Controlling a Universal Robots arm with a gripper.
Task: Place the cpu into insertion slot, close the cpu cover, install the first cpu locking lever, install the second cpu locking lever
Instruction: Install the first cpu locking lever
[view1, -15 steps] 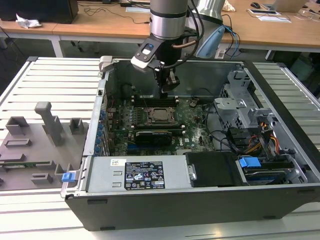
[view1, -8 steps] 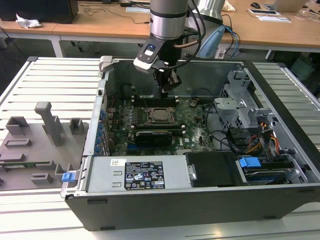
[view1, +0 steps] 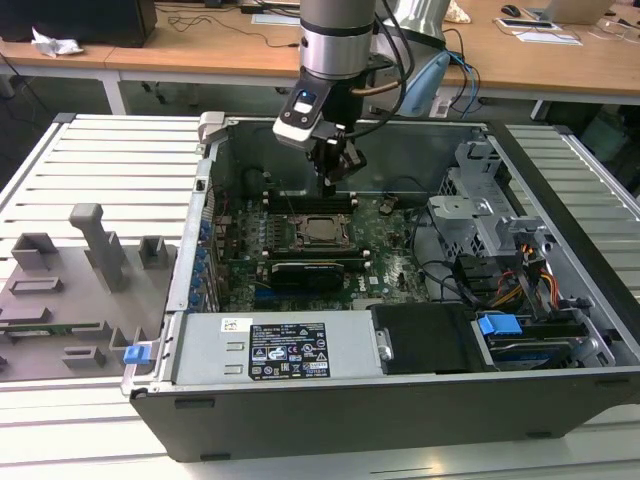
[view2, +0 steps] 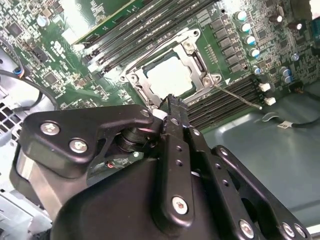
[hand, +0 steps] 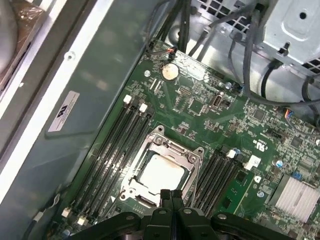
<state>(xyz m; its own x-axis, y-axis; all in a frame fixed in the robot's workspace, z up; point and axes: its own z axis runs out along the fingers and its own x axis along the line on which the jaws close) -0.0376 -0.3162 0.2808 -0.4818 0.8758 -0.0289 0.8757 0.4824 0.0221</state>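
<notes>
A: How are the fingers (hand: 178, 198) set?

B: They are pressed together at the tip of the gripper (hand: 171, 194). Nothing is seen pinched between them.

A: Where is the cpu found?

B: The cpu (hand: 161, 174) is seated flat in the insertion slot (view1: 298, 232), just beyond the fingertips in both wrist views. Its pale metal top is exposed.

A: And the cpu cover?

B: The cpu cover (view2: 195, 57) is laid down around the cpu, so the chip is framed by the cut-out centre. In the first wrist view the nearest edge of the frame is overlapped by the fingertips. Whether it is touched cannot be told.

A: Is anything else noted close to the fingers?

B: In the second wrist view a thin metal rod (view2: 237, 96) is seen off to one side of the fingers. It slants away from one corner of the cover, across the memory slots (view2: 227, 102). More such slots are set on the far side of the socket, all on the green circuit board (hand: 200, 107).

A: What is shown in the exterior view?

B: The gripper is held inside the open computer case (view1: 350, 410) with the fingers pointed down. The socket is placed below them, slightly nearer the case's front wall. A grey fixture plate (view1: 70, 290) is laid well apart from the fingers, at the exterior view's left, on a slatted table (view1: 100, 150).
</notes>
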